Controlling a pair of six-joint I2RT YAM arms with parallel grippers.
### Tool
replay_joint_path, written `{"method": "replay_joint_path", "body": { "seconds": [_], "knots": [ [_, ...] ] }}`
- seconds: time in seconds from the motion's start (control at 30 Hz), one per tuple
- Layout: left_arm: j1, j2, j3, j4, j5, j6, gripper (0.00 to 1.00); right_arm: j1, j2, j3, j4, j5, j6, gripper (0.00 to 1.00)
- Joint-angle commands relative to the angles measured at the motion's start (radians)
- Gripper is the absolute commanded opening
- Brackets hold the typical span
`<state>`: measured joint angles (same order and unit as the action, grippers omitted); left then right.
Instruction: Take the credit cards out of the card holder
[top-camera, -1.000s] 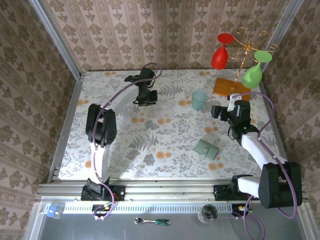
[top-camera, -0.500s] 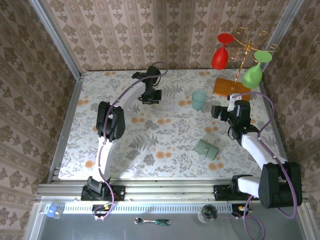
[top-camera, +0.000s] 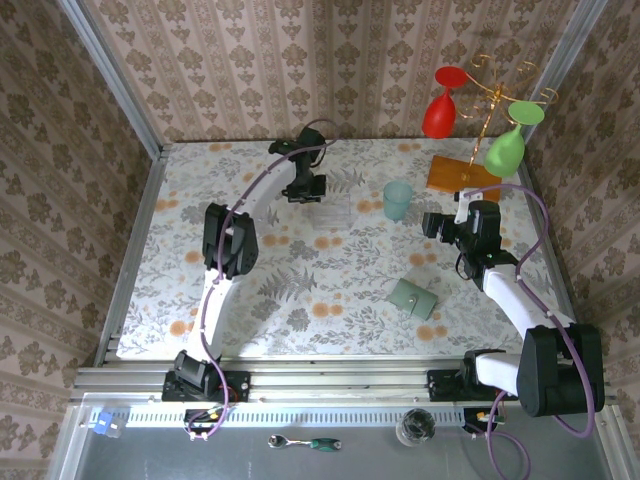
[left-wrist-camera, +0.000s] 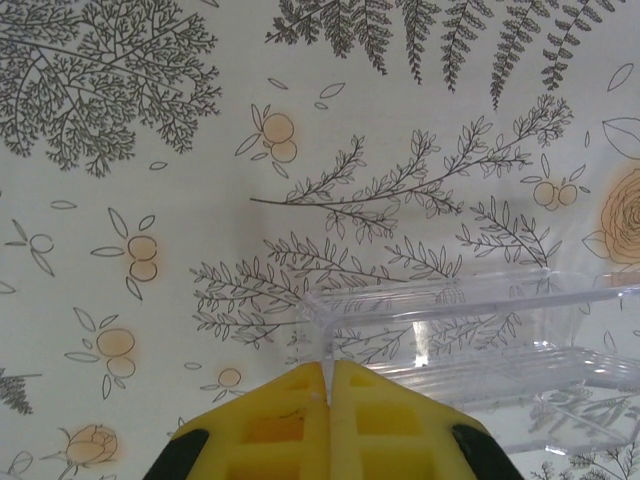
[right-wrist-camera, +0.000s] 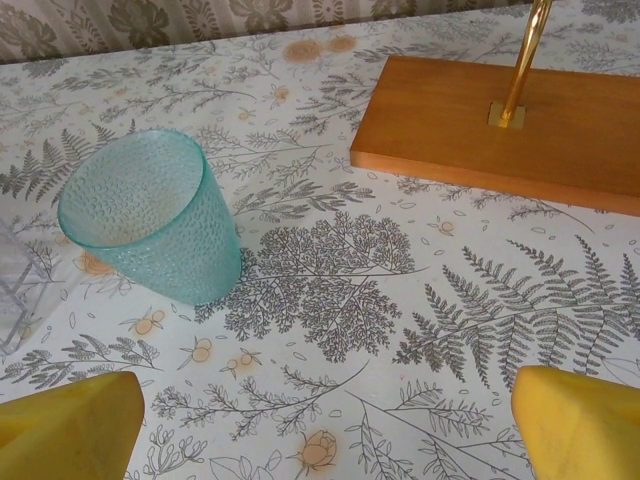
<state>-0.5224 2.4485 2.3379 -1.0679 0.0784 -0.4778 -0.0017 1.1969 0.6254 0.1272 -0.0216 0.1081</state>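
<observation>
The card holder, a pale sage-green folded wallet, lies shut on the table at the near right, apart from both grippers. The credit cards are hidden. My left gripper is far back at the table's middle; in the left wrist view its yellow pads are shut on the corner wall of a clear plastic box. My right gripper hovers at the right, between the teal cup and the wallet. Its yellow fingers stand wide open over bare tablecloth, and nothing is between them.
A teal translucent cup stands upright left of the right gripper. A wooden base carries a gold rack with a red glass and a green glass. The clear box lies left of the cup.
The left arm has stretched farther back and to the right, its elbow swinging right, with the gripper staying shut. The right arm and the wallet have not moved.
</observation>
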Motion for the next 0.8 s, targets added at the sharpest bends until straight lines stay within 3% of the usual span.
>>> {"method": "replay_joint_path", "body": {
  "seconds": [0.0, 0.47, 0.77],
  "knots": [
    [-0.002, 0.019, 0.032, -0.037, -0.008, 0.013, 0.06, 0.005, -0.016, 0.016, -0.025, 0.022, -0.009, 0.96],
    [-0.002, -0.021, 0.031, -0.017, 0.004, 0.023, 0.17, 0.015, -0.062, 0.020, -0.098, 0.007, 0.038, 0.94],
    [-0.002, -0.122, -0.049, 0.012, 0.017, 0.041, 0.22, 0.071, -0.124, 0.055, -0.275, 0.015, 0.175, 0.91]
  ]
}}
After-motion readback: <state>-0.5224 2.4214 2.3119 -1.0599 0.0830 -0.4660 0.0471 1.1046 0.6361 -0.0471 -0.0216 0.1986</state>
